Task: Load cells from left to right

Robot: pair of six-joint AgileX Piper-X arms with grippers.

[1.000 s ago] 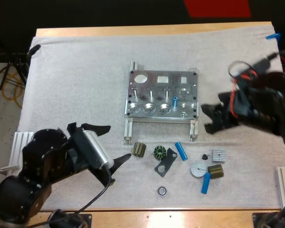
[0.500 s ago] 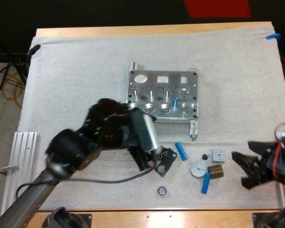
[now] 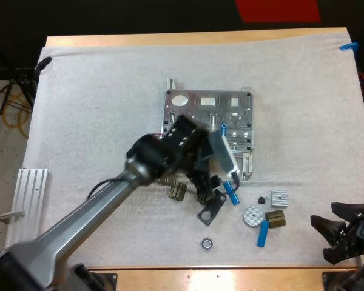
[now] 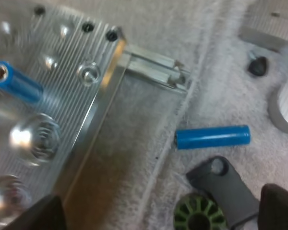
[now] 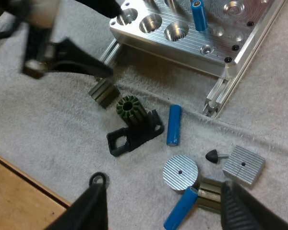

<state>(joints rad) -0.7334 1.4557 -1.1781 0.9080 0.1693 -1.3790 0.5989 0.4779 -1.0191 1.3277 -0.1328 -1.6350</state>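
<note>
**Over the loose cell: left arm arrives, right arm backs away**

Within the last second the left claw (image 3: 215, 185) has swung from the near left corner of the table (image 3: 170, 39) to the near right side of the metal plate (image 3: 194, 109). It now hangs wide open, gripping nothing, above a loose blue cell (image 4: 212, 136) that lies flat on the mat (image 3: 97, 109) just beside the plate's rail. The right claw (image 3: 321, 238), which was beside the plate, has pulled back to the near right corner, fingers spread and empty. One standing cell (image 5: 198, 14) is upright in the plate, and a second loose cell (image 3: 262, 233) lies by the silver disc (image 3: 252, 215). The left arm looks set to make the next pick.

From above, the left arm covers the plate's near left pockets. In its own wrist view the plate is smeared and the fingers are cut off at the edge.
</note>
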